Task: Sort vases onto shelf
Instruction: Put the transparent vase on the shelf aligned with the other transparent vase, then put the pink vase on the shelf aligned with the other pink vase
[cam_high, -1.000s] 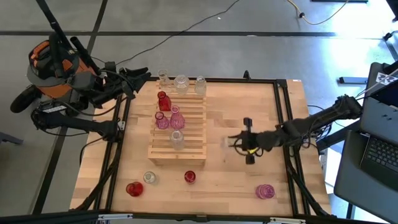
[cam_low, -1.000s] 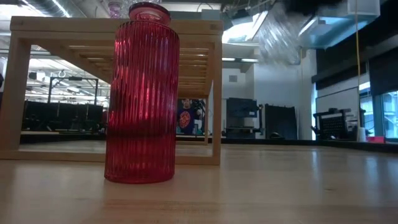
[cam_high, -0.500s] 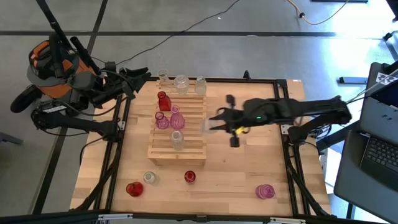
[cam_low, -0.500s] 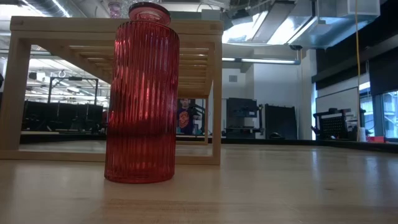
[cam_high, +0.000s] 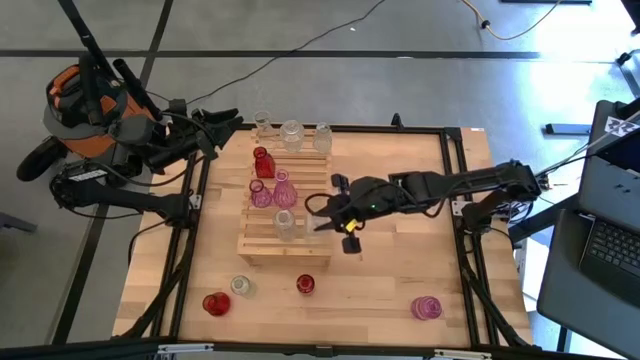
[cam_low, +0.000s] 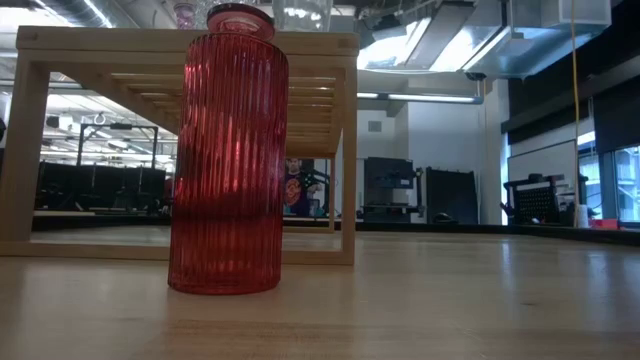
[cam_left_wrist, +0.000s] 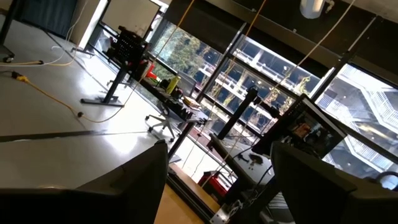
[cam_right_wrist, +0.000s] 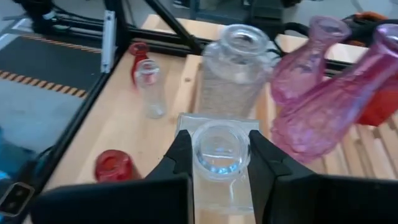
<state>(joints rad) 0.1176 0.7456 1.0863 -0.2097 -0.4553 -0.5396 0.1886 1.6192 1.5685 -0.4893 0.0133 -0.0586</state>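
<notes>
Now my right claw (cam_right_wrist: 219, 163) grips a clear square vase (cam_right_wrist: 221, 149) above the shelf (cam_high: 312, 228), beside another clear vase (cam_high: 285, 224); left claw released.

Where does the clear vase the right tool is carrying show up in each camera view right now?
High view: the clear vase sits in the right tool, at the right edge of the shelf.
Low view: a clear vase shows above the shelf top, probably the same one.
Left wrist view: not in it.
Right wrist view: low centre, clear vase gripped between the dark fingers.
Shared landmark: the shelf.
</notes>
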